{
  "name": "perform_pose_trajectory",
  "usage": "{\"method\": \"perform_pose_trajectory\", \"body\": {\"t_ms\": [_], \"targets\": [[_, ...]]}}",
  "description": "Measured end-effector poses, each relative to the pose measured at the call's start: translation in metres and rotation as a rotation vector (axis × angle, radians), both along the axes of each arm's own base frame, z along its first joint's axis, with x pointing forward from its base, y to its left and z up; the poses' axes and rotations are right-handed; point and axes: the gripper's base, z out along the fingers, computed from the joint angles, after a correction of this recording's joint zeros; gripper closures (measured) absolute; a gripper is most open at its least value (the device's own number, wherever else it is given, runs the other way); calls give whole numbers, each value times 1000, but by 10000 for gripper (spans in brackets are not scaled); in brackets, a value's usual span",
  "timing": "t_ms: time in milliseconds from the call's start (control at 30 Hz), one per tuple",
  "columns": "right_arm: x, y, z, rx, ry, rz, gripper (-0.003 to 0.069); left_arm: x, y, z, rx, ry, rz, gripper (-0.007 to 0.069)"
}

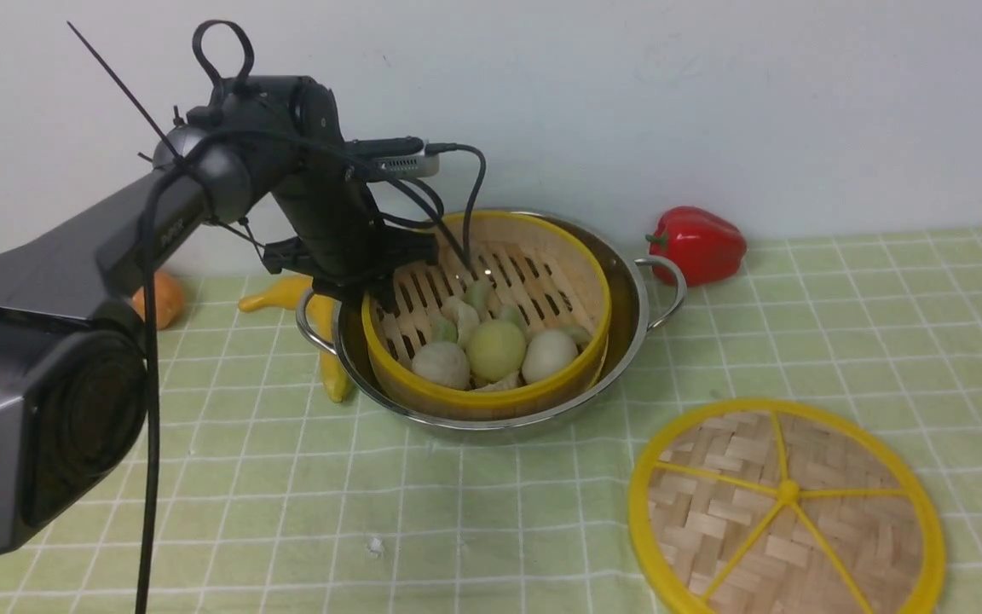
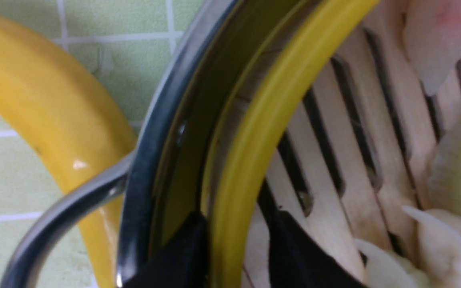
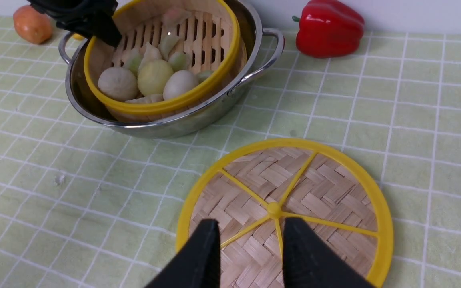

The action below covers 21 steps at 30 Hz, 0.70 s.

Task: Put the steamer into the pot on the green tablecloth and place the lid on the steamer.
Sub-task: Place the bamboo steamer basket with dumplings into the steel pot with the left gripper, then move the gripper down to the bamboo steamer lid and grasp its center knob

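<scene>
So the first half looks basically done: the steamer (image 1: 534, 273) with its buns is already sitting inside the pot (image 1: 627, 315), dead centre of the front view, on the green tablecloth (image 1: 286, 477). It does look a bit crooked to me, with the back rim riding higher than the front, so it may not be fully seated. The left hand (image 2: 232, 256) is right at the steamer's left edge. In its own wrist view, one finger is down between the pot wall and the basket and the other is inside. They're straddling the yellow rim with a sliver of gap on the inner side, so I'd call it loosened, not gripping. What's left is the second half. The lid (image 1: 785, 503) is lying flat on the tabletop in the lower right of the front view, well apart from the pot. The right hand (image 3: 249, 240) hangs well above the lid's near part with its fingers spread and nothing between them. My guess is that arm grabs the lid once the left arm is out of the way.
</scene>
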Motion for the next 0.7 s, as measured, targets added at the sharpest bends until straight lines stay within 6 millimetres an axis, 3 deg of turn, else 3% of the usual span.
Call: {"method": "perform_pose_trajectory", "body": {"t_ms": [200,333,467,667,700], "targets": [[0,0,0,0,0,0,419,0,-1,1,-16,0,1,283],[0,0,0,0,0,0,419,-2,-1,15,-17,-25,-12,242],[0,0,0,0,0,0,419,-13,3,48,-1,-52,-35,237],[1,4,4,87,-15,2,419,-38,8,113,5,-132,-76,238],[1,4,5,94,-17,2,419,-38,8,113,6,-132,-79,238]]}}
